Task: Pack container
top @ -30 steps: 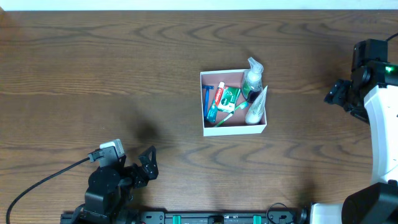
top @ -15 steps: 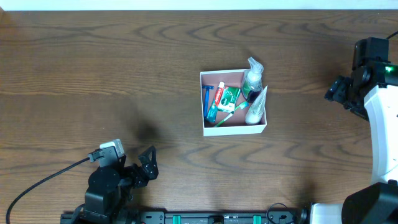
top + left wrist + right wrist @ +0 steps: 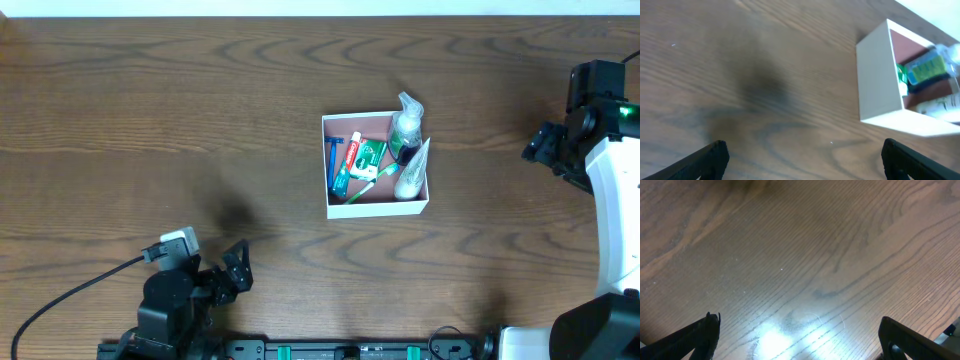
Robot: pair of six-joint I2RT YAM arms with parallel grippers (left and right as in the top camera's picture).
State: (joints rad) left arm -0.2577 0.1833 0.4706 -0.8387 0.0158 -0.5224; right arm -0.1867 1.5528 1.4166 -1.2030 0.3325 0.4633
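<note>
While toiletries [image 3: 366, 158] lie inside, the container [image 3: 378, 208] rests on the table [image 3: 150, 120].

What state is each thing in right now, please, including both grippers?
White square cardboard container with pinkish-brown inside: upright, open-topped, filled with toiletries.
Clear green-tinted spray bottle: inside the box, head poking past rim.
Left gripper: open, empty.
Right gripper: open, empty.
</note>
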